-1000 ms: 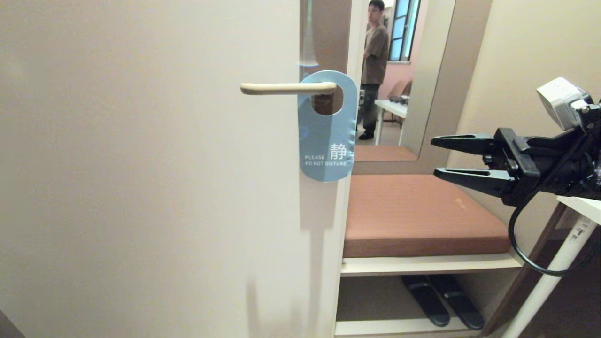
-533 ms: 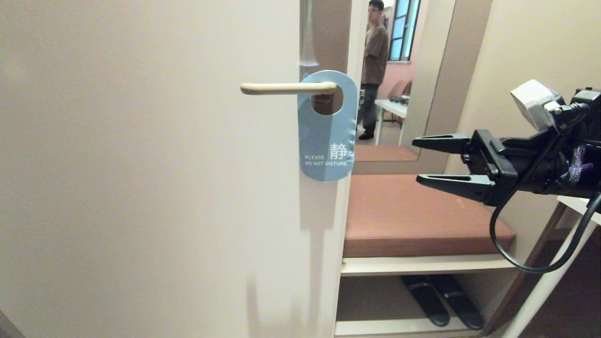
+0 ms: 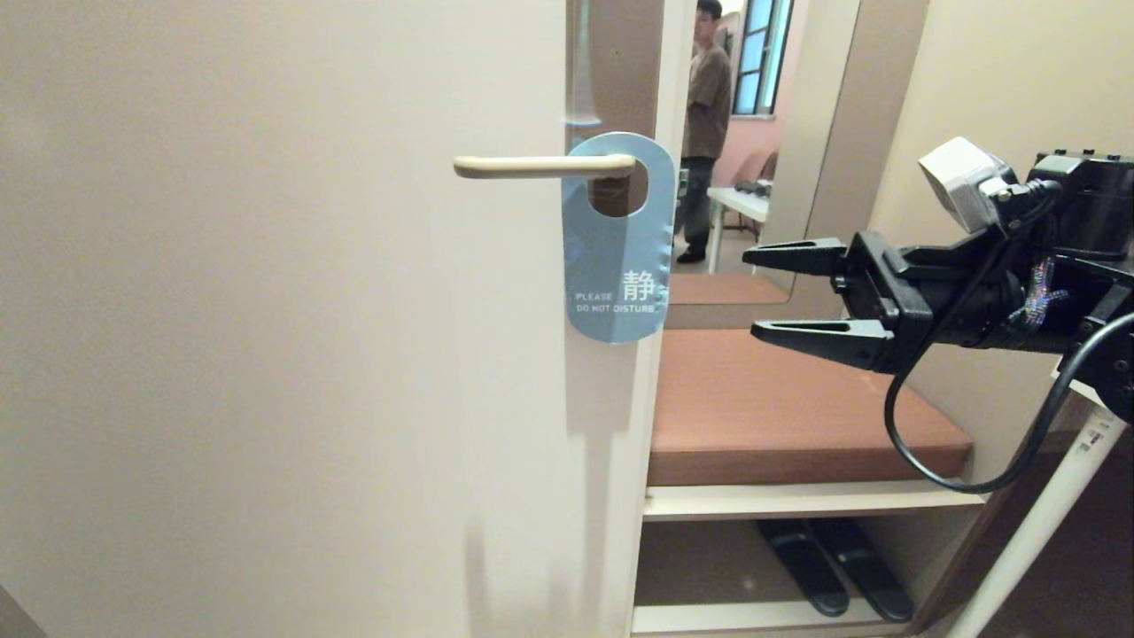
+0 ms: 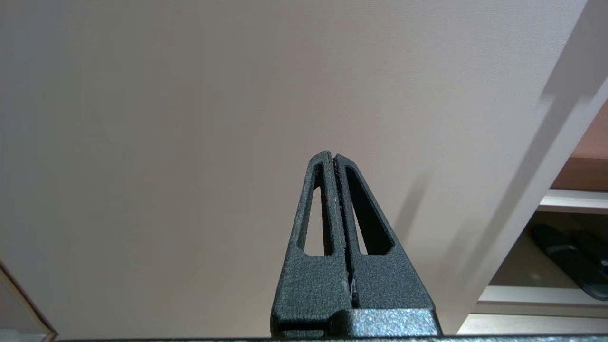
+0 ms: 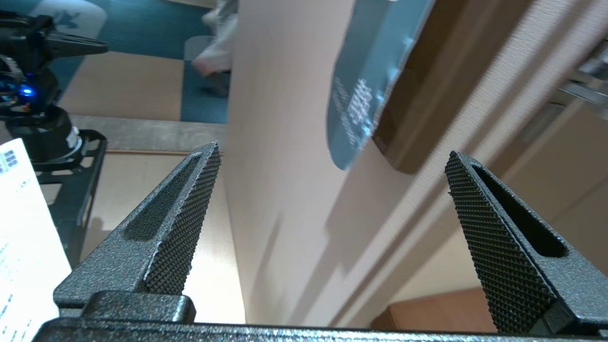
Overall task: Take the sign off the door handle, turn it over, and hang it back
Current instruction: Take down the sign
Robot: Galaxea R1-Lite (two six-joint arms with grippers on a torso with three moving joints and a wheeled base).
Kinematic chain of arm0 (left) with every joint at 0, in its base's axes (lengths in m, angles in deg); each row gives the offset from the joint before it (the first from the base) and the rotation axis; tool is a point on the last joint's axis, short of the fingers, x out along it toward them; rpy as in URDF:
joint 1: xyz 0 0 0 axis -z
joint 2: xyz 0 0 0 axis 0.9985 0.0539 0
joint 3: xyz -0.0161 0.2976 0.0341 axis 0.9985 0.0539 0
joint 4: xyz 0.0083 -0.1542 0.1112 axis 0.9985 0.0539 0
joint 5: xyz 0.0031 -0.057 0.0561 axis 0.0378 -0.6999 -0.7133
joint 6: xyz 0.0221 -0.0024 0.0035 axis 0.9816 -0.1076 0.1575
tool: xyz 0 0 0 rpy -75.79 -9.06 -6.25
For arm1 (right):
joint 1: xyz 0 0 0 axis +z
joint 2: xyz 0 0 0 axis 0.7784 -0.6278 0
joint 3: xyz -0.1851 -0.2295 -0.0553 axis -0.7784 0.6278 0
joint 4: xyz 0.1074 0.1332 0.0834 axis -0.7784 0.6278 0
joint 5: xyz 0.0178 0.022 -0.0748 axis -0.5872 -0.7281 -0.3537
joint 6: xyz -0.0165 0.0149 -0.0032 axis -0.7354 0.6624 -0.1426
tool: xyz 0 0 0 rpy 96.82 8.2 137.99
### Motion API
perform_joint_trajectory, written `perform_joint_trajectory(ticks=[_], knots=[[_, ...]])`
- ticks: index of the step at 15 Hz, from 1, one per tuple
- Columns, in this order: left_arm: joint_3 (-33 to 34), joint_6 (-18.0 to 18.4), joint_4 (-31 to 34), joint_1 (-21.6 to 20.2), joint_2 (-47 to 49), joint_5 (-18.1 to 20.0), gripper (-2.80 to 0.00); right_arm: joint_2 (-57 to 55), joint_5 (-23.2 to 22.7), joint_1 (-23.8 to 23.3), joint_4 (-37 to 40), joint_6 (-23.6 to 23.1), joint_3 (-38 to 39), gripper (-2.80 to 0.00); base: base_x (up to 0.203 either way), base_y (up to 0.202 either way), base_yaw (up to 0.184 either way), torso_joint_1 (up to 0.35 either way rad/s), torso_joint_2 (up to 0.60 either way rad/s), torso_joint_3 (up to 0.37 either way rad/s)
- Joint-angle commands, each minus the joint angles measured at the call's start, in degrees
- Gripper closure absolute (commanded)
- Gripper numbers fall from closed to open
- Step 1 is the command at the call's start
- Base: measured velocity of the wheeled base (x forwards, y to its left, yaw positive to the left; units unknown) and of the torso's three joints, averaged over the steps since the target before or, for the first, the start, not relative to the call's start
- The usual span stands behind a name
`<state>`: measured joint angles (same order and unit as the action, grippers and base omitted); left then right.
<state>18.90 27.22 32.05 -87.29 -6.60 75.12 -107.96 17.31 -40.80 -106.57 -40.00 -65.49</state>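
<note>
While the sign (image 3: 617,239) hangs blue side out on the door handle (image 3: 542,166), our right hand (image 3: 760,293) has moved left toward it, jaws spread wide, still apart from the card; grasping comes next. Our left hand (image 4: 334,159) stays parked, closed.

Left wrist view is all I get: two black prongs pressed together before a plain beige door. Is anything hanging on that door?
Observer: Yes, a blue sign reading DO NOT DISTURB hangs on the door handle.
Operator: Is anything reaching for it?
Observer: The right end effector, open, points at it from the right, not touching.
Operator: Anybody around?
Observer: A person is reflected in the mirror beside the door.
</note>
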Motion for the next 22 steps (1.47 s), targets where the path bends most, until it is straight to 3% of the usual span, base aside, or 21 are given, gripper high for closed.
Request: perform_joint_trajectory(ticks=[1, 7, 22], knots=[[0.0, -0.08, -0.01, -0.04, 0.07, -0.04, 0.0, -0.86, -0.33, 1.05, -0.22, -0.07, -0.3, -2.8, 0.0, 0.0, 0.0, 0.0, 0.0, 0.0], [0.0, -0.06, -0.01, -0.04, 0.07, -0.04, 0.0, -4.56, 0.23, 5.17, -0.22, -0.07, -4.54, -2.8, 0.0, 0.0, 0.0, 0.0, 0.0, 0.0], [0.0, -0.02, -0.01, -0.06, 0.07, -0.04, 0.0, -8.68, 3.52, 7.95, -0.22, -0.07, -9.05, -2.8, 0.0, 0.0, 0.0, 0.0, 0.0, 0.0]])
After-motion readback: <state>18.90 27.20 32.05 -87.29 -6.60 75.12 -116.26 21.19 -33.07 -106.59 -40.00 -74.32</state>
